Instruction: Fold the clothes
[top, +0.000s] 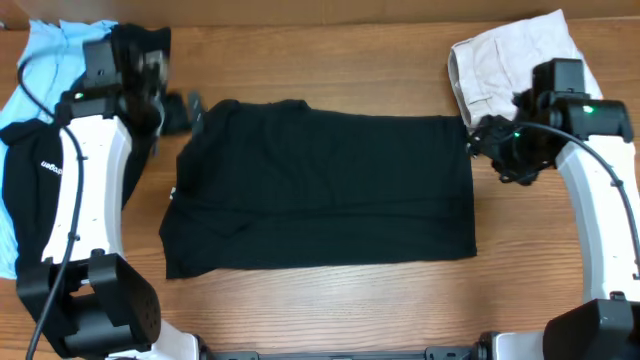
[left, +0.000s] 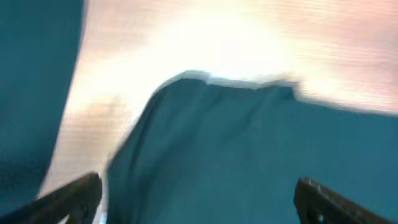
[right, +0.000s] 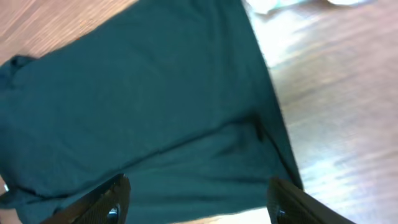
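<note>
A plain black T-shirt (top: 325, 190) lies folded into a wide rectangle across the middle of the table. My left gripper (top: 180, 112) hovers at its upper left corner, jaws wide apart with nothing between them; in the left wrist view the same cloth (left: 249, 162) looks teal under the open left gripper (left: 198, 198). My right gripper (top: 485, 135) sits at the upper right corner, also open and holding nothing. The right wrist view shows the shirt (right: 143, 106) spread below the open right gripper (right: 199, 200). A light-blue garment (top: 45, 60) and a white-lettered black garment (top: 30, 190) lie at far left.
A beige folded garment (top: 505, 60) rests at the back right, just behind my right arm. The pile of clothes at the far left lies under and beside my left arm. Wooden table (top: 330, 300) shows in front of the shirt.
</note>
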